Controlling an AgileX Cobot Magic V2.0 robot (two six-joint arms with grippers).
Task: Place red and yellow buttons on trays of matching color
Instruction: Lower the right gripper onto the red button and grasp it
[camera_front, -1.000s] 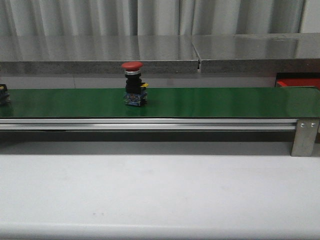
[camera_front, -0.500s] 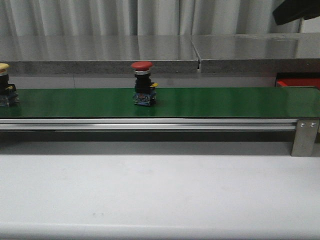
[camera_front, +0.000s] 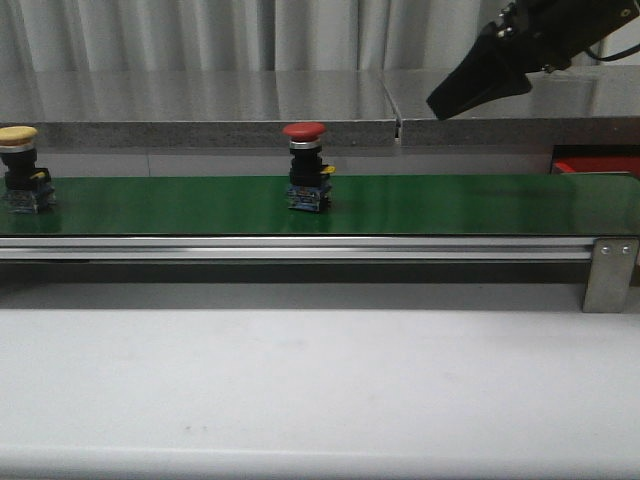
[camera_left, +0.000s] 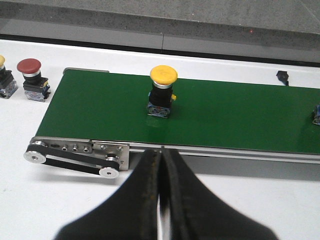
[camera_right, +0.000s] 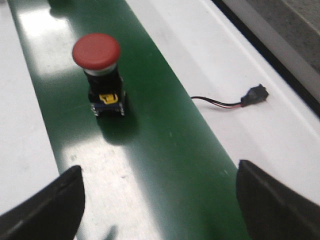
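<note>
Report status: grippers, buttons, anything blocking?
Left gripper shut, empty. Right gripper open above the belt. Red button and yellow button upright on belt. Nothing blocking.

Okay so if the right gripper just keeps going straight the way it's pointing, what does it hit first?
Most likely the red button. The right gripper is open and aimed down along the green belt, with the button standing ahead between its fingers. Depth is hard to judge, though.
</note>
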